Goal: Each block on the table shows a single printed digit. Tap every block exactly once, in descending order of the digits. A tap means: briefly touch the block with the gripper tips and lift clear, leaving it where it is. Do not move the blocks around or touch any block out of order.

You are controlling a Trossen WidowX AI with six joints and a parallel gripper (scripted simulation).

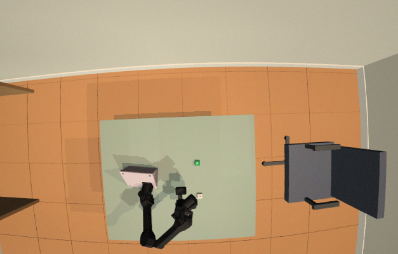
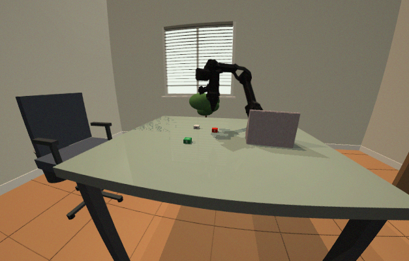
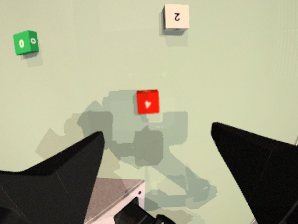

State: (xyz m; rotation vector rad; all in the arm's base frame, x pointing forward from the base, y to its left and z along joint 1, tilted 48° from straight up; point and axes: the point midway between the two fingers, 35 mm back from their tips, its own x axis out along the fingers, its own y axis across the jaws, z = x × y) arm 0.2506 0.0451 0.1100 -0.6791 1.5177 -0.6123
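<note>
- The red block (image 3: 148,102) is seen in the wrist view straight ahead of the claw (image 3: 158,149), framed in the gap between the two dark fingers and offset only slightly toward the left one.
- The claw is held wide open with nothing gripped, and it is poised high above the surface (image 2: 201,169), as the exterior view shows; the red block (image 2: 214,130) lies almost directly beneath it there.
- The coming move is judged to turn on this one relation: the block is below and a little forward of the fingertips, so a mostly vertical descent with a small forward correction would be called for.
- The block's faces are seen roughly square to the wrist picture's edges, so little wrist rotation appears to be needed; no long axis can be told on a cube.
- Further out, the white block (image 3: 176,16) lies beyond the red one and a little to the right, well apart from it.
- The green block (image 3: 25,43) is found far to the left, also well apart.
- In the top view the red block is hidden under the arm; the white block (image 1: 199,195) and the green block (image 1: 197,162) are visible.
- The digits are read as 4 on the red block, 2 on the white and 0 on the green, so the order can be confirmed.
- A pale box (image 2: 272,128) stands beside the arm's base, clear of the likely descent path.
</note>
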